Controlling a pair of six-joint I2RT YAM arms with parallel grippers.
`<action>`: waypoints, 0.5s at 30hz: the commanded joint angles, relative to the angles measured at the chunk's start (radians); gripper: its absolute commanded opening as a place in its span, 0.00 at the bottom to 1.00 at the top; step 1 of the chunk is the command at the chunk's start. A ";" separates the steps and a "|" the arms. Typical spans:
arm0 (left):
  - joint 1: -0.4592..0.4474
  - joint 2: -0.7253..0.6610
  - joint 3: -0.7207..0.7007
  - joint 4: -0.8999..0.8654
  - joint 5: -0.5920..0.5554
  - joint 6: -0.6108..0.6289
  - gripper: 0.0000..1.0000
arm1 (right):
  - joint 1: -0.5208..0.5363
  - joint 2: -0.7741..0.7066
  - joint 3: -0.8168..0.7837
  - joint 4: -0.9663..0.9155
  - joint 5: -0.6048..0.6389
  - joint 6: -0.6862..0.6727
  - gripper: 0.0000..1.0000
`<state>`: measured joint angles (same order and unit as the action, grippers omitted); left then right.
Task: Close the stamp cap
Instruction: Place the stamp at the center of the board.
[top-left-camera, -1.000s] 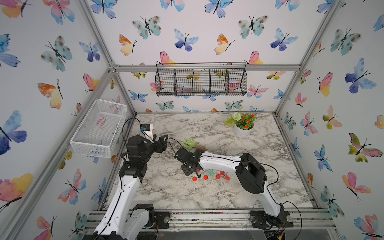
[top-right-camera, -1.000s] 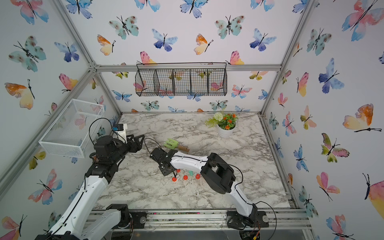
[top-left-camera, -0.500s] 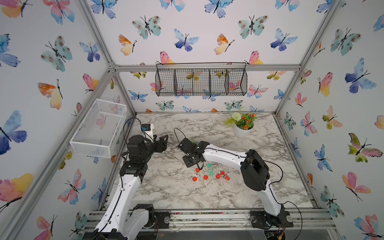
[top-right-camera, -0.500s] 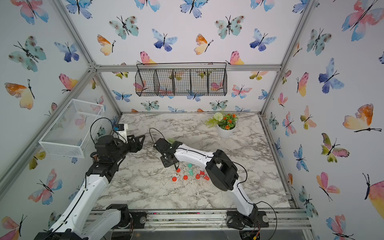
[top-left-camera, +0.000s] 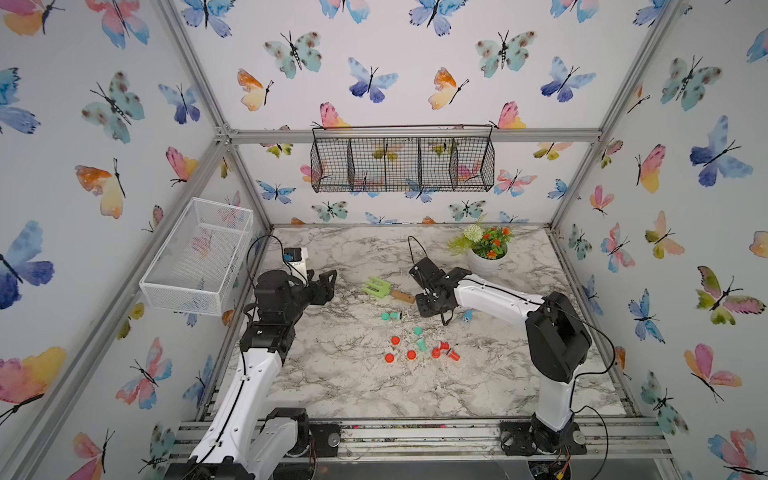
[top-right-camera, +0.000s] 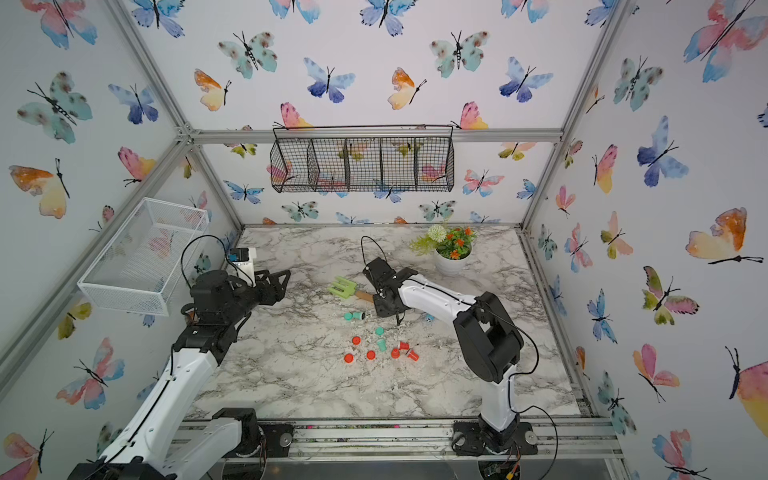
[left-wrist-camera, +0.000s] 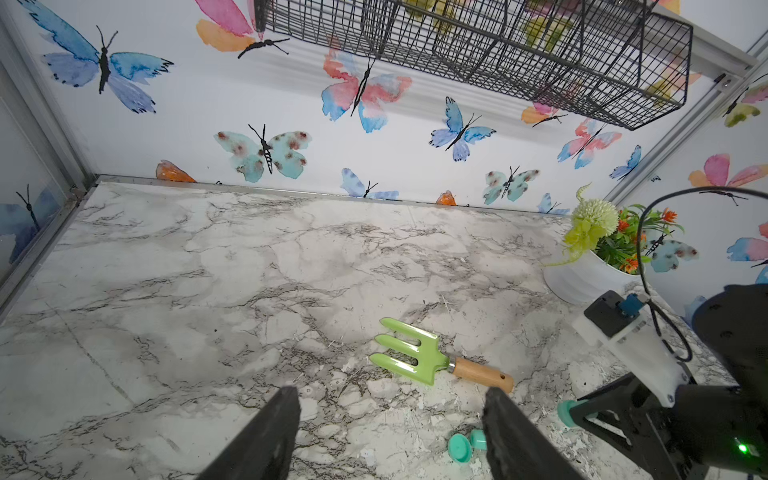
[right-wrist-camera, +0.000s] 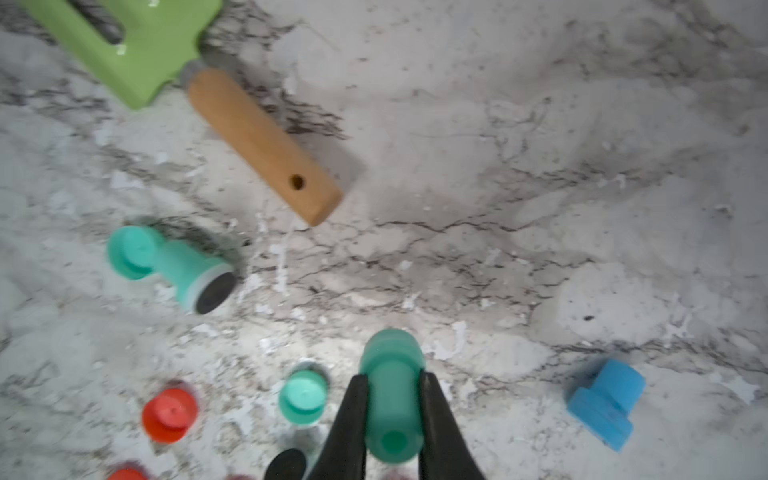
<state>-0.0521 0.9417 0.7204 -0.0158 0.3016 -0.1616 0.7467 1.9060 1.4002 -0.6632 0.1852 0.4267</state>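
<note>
White links (top-left-camera: 494, 297), black joints (top-left-camera: 557, 349), black cables (left-wrist-camera: 640, 253)

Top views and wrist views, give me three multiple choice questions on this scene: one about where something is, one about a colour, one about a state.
1. Where on the table does the plant pot stand?
A. front edge, middle
B. back, right arm's side
C. back, left arm's side

2. What colour is the stamp piece in the right gripper?
A. red
B. blue
C. teal

3. How is the left gripper?
A. open, holding nothing
B. shut on the stamp piece
C. shut, holding nothing

Answers:
1 B: both top views show the pot near the back wall on the right arm's side.
2 C: the right wrist view shows a teal body clamped in the gripper.
3 A: the left wrist view shows its jaws wide apart over bare marble.
</note>
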 joint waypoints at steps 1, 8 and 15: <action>0.006 0.001 -0.013 0.004 0.019 -0.002 0.72 | -0.044 -0.012 -0.054 0.029 0.023 -0.027 0.07; 0.007 0.001 -0.013 0.004 0.017 -0.002 0.72 | -0.137 -0.014 -0.130 0.093 0.008 -0.037 0.10; 0.006 0.000 -0.012 0.004 0.016 -0.001 0.72 | -0.147 -0.011 -0.154 0.110 0.007 -0.037 0.19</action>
<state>-0.0521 0.9421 0.7204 -0.0158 0.3016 -0.1612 0.6033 1.9038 1.2709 -0.5652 0.1894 0.3981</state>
